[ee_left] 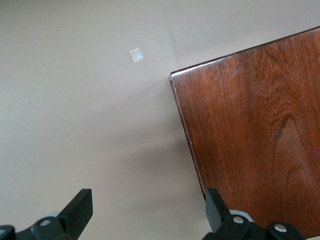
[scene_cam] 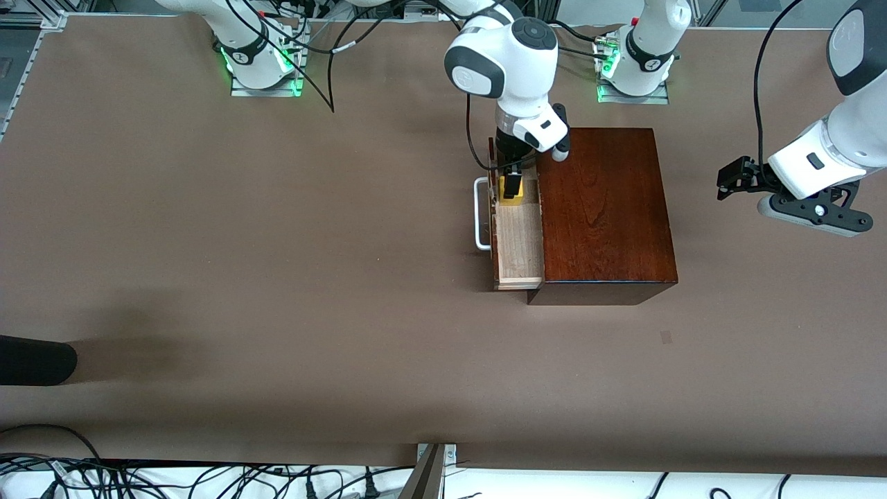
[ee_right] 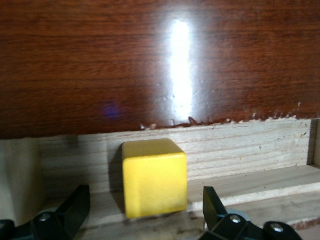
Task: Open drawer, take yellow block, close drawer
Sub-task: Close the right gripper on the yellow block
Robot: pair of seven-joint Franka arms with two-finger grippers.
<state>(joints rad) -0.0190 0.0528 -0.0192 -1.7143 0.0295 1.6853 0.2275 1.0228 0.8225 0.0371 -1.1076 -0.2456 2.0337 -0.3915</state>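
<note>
Brown matte table point(scene_cam: 277, 277) under both arms, dark mahogany box point(scene_cam: 603, 208) right of centre in the front view, drawer point(scene_cam: 518, 239) pulled out toward the right arm's end, white loop handle point(scene_cam: 480, 213) on its front.

Front view only: both bases along the top edge, cables at the bottom edge, a dark rounded shape point(scene_cam: 34, 360) at the lower left edge. Right wrist view only: grain of the pale tray floor, glossy box wall with a bright glare streak above the cube. Left wrist view only: small pale tape square point(ee_left: 136, 55) on bare table beside the box corner.

Right gripper point(scene_cam: 513, 186) down in the drawer, fingers spread wide either side of the yellow block point(ee_right: 155, 177), not pressing it. Block resting on the tray floor, at the drawer's end farther from the front camera.

Left gripper point(scene_cam: 734, 179) waiting at the right edge of the front view, over bare table beside the box, fingers apart, holding nothing.
</note>
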